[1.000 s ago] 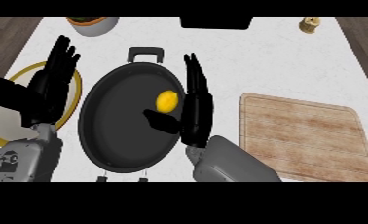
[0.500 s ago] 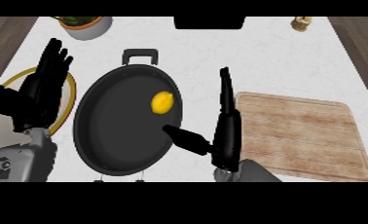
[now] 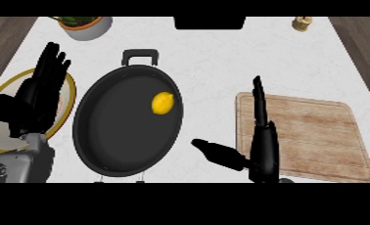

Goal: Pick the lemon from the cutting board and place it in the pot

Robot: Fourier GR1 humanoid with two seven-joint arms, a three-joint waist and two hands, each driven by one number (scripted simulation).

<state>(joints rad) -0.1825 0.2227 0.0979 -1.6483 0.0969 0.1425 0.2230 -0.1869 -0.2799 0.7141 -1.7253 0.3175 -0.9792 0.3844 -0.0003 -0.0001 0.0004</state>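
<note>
Yellow against the black pan, the lemon (image 3: 162,103) lay inside the pot (image 3: 123,131), apart from the cutting board (image 3: 311,136), so the task looked done. The remaining risk, as I judged it, was the right robot hand (image 3: 262,141) clipping the pot's rim and jolting the fruit. That hand stood edge-on between pot and board, fingers straight, thumb out, holding nothing. The left robot hand (image 3: 39,94) rested open, fingers up, over a yellow-rimmed plate (image 3: 69,89) on the table (image 3: 209,57).

Both hands, left hand (image 3: 37,97) and right hand (image 3: 262,141), are glossy black; the left forearm (image 3: 22,163) looks grey.
</note>
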